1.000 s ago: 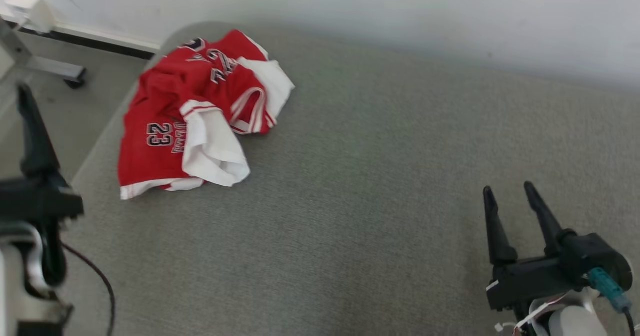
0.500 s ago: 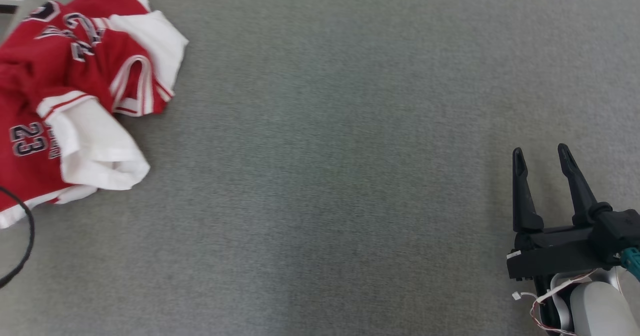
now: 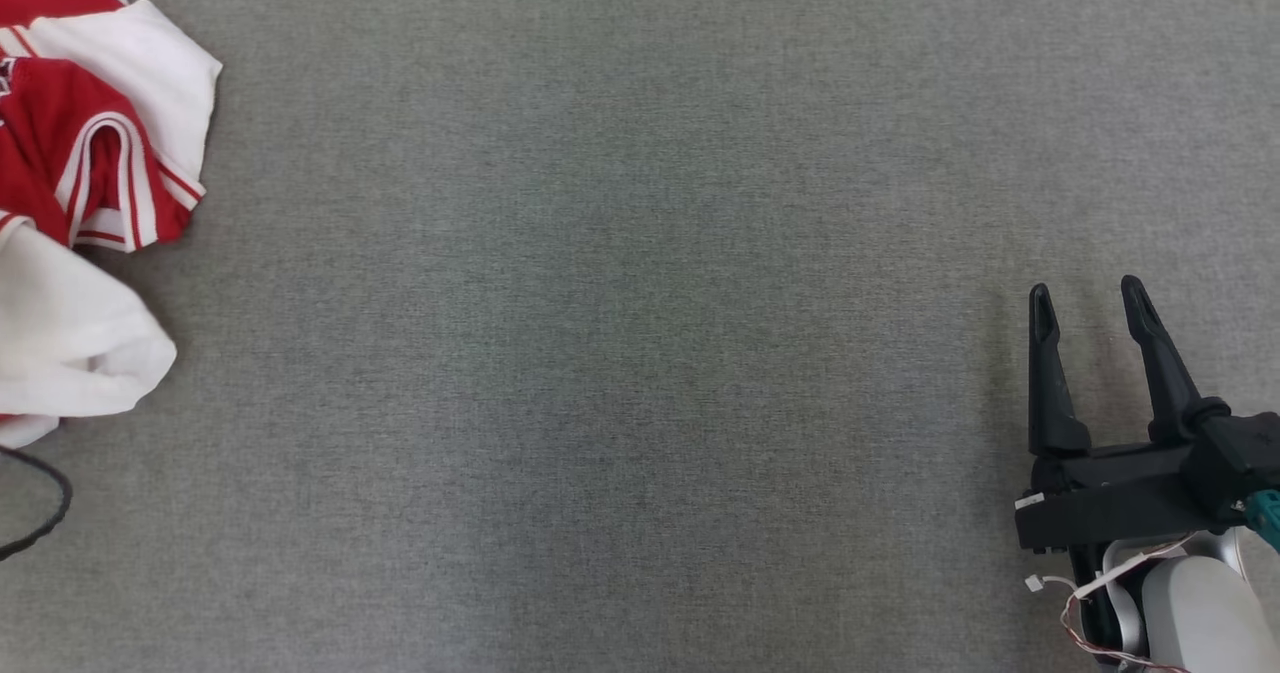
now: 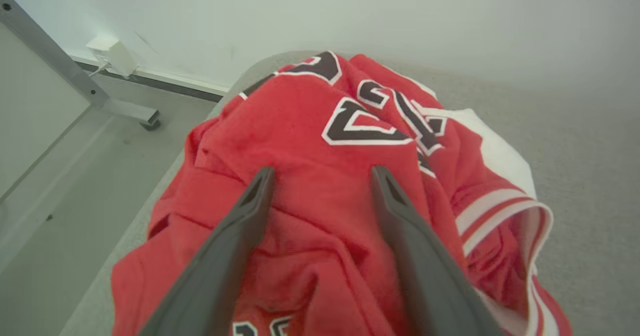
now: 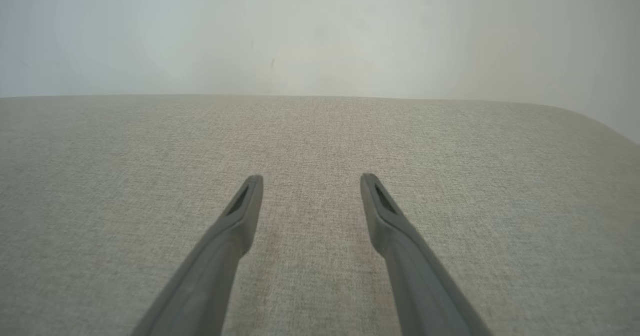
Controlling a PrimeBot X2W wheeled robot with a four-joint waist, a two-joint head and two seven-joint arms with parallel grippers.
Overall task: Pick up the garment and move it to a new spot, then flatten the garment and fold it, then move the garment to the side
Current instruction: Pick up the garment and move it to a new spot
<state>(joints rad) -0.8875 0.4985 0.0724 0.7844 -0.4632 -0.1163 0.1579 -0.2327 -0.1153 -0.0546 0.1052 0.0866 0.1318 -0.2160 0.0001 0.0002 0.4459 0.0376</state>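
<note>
Overhead, crumpled red-and-white basketball jersey (image 3: 100, 153) at the left edge of the grey tabletop (image 3: 640, 353), right tool (image 3: 1086, 289) open over bare cloth well apart from it, left wrist view adding the left tool (image 4: 322, 170), fingers spread, close over the jersey's red folds.

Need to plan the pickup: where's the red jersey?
The red jersey lies crumpled at the head view's far left, near a corner of the grey surface, with the open left gripper poised over it.
</note>
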